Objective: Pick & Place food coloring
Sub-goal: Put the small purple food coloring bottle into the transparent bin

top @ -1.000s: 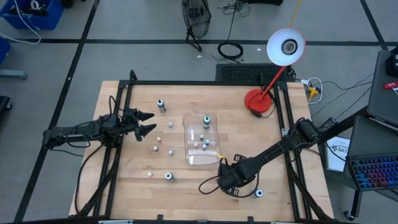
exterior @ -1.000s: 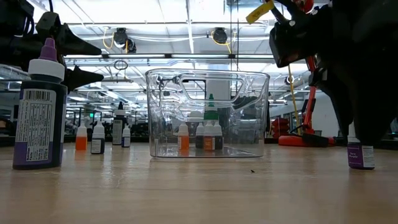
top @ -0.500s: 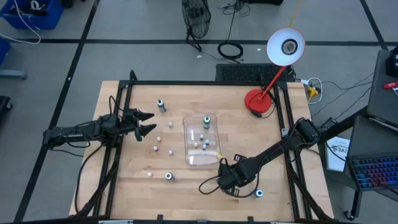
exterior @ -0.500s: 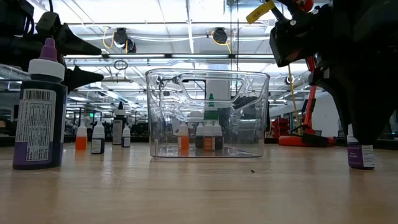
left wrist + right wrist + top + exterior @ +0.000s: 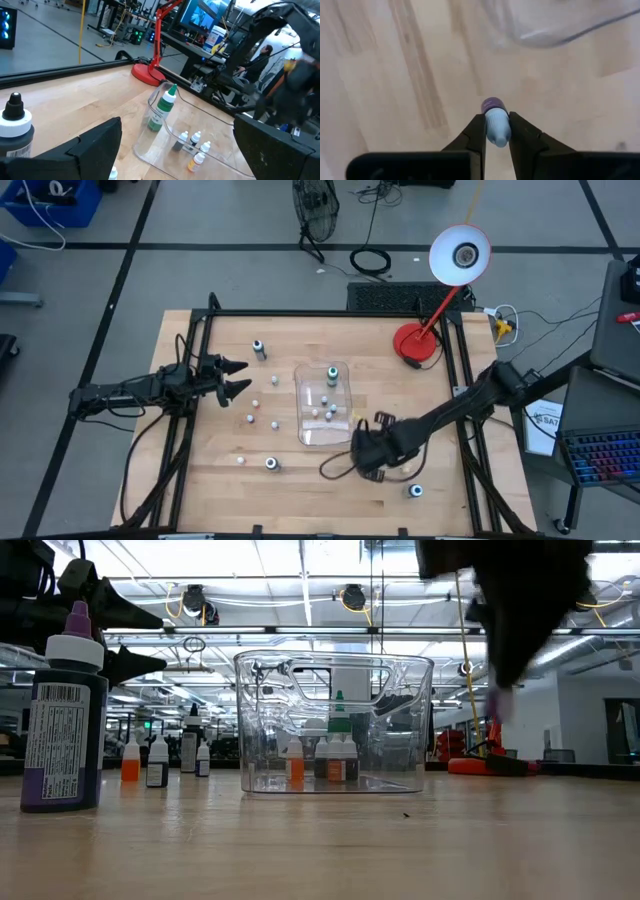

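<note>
My right pincer (image 5: 496, 131) is clamped on a small bottle (image 5: 496, 120); I'd carry it level over the tray (image 5: 323, 408), then release low. Left pincer (image 5: 236, 377) waits, apart.

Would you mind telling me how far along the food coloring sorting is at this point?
Done: several small bottles already stand inside the clear tray. In hand: the right gripper is shut on a purple bottle, lifted beside the tray. Left: loose bottles on the table, one near the front edge. The left gripper waits open.
</note>
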Robot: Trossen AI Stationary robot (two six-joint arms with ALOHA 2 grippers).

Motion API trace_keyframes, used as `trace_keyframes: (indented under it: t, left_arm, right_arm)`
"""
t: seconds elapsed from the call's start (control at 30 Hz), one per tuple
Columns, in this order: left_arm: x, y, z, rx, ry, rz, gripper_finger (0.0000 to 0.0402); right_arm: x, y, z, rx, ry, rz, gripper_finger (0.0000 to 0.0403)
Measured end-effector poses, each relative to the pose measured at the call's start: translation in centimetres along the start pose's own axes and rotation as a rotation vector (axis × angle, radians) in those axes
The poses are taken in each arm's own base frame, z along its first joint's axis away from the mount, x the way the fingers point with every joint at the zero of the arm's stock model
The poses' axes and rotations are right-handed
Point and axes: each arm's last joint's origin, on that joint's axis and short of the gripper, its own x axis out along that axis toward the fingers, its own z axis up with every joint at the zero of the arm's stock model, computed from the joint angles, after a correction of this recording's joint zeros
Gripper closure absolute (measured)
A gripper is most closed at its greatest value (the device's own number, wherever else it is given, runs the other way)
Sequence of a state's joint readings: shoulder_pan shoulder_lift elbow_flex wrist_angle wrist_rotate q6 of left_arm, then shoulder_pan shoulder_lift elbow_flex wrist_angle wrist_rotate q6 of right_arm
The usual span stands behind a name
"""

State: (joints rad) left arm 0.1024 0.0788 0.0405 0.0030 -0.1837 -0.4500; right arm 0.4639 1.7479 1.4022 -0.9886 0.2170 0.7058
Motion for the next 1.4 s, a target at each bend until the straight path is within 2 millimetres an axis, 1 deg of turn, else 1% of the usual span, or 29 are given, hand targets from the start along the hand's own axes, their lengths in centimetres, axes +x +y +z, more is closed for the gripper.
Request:
trace_keyframes:
  t: [0.13,0.2,0.3,0.4,0.57,0.67,0.73,0.83,0.9,1.0,1.1,1.27,1.4]
  left_arm:
    - [0.0,0.0,0.0,0.000,0.000,0.000,0.0023]
    - [0.0,0.0,0.0,0.000,-0.001,-0.001,0.0023]
    - [0.0,0.0,0.0,0.000,-0.001,0.000,0.0023]
    - [0.0,0.0,0.0,0.000,0.000,0.000,0.0023]
    - [0.0,0.0,0.0,0.000,0.000,-0.001,0.0023]
    - [0.0,0.0,0.0,0.000,0.000,0.000,0.0023]
    - [0.0,0.0,0.0,0.000,0.000,-0.001,0.0023]
    - [0.0,0.0,0.0,0.000,0.000,0.000,0.0023]
    - [0.0,0.0,0.0,0.000,-0.001,-0.001,0.0023]
    - [0.0,0.0,0.0,0.000,0.000,0.000,0.0023]
    - [0.0,0.0,0.0,0.000,0.000,-0.001,0.0023]
    - [0.0,0.0,0.0,0.000,0.000,-0.001,0.0023]
    - [0.0,0.0,0.0,0.000,0.000,-0.001,0.0023]
  right_arm:
    - [-4.4,-2.2,1.0,-0.013,-0.141,0.020,0.0360]
    - [-6.5,-3.2,2.0,-0.023,-0.233,0.028,0.0360]
    - [-8.8,-4.6,3.9,-0.057,-0.328,0.025,0.0360]
    - [-10.0,-5.2,6.8,-0.131,-0.384,0.030,0.0360]
    - [-10.3,-5.3,12.2,-0.276,-0.388,0.046,0.0360]
    - [-9.4,-5.6,14.9,-0.326,-0.336,0.039,0.0360]
    - [-8.2,-5.8,16.3,-0.347,-0.287,0.047,0.0360]
    - [-5.9,-6.3,17.8,-0.363,-0.221,0.063,0.0360]
    - [-4.2,-6.7,18.3,-0.362,-0.172,0.074,0.0360]
    - [-1.7,-7.1,18.6,-0.351,-0.078,0.099,0.0360]
    - [0.7,-7.0,18.6,-0.352,-0.004,0.120,0.0360]
    - [3.4,-6.8,17.7,-0.359,0.092,0.135,0.0360]
    - [5.6,-7.0,17.0,-0.351,0.141,0.134,0.0360]
